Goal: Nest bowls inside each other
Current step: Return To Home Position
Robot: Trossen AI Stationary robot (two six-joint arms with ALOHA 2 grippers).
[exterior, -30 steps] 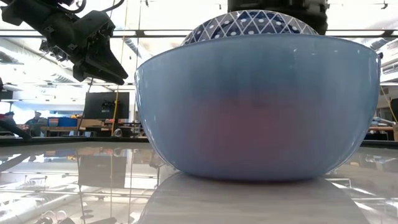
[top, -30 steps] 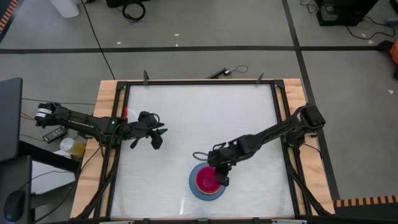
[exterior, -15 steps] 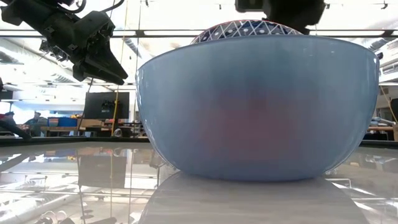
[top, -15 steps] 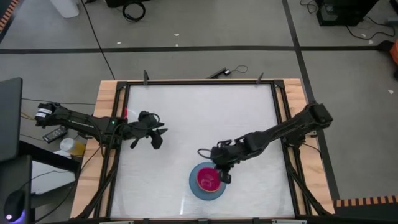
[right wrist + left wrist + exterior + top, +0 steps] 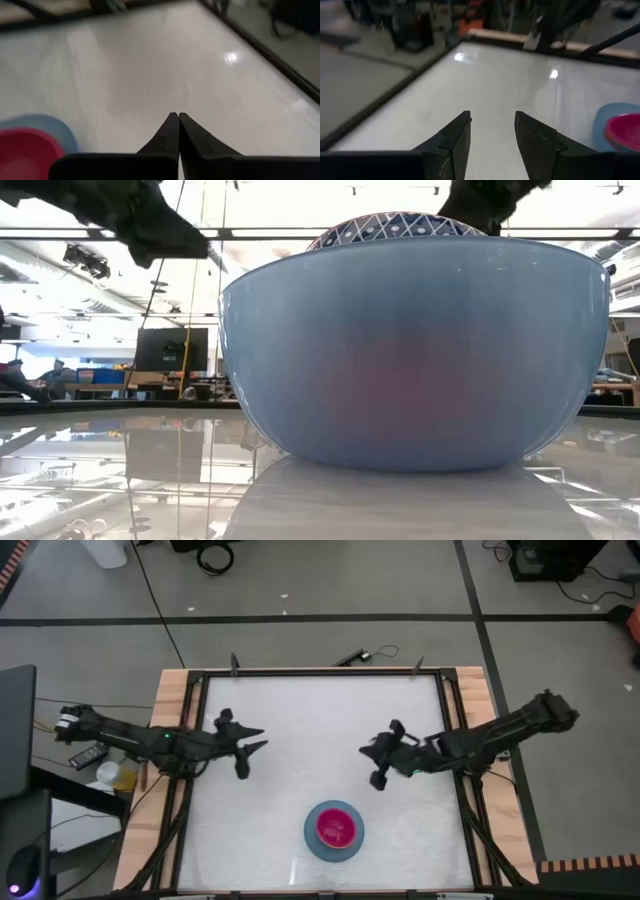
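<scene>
A light blue bowl (image 5: 334,831) stands on the white table near its front edge, with a magenta bowl (image 5: 336,828) nested inside it. In the low view a blue-and-white patterned dome (image 5: 395,227) rises above the blue bowl's rim (image 5: 415,242); whether it belongs to the magenta bowl I cannot tell. My right gripper (image 5: 364,751) hovers shut above the table, beyond the bowls and to their right, holding nothing. My left gripper (image 5: 260,738) hangs open over the table's left half, also with nothing in it.
A black frame (image 5: 320,673) runs around the white table top. Bare table lies between the two grippers and on the far half. The bowls also show at the edge of the left wrist view (image 5: 620,127) and of the right wrist view (image 5: 30,140).
My right gripper has drawn away from the bowls, rising and going toward the table's far right, and has tipped closer to level. The magenta bowl has settled lower inside the blue one. My left gripper has risen a little and rolled.
</scene>
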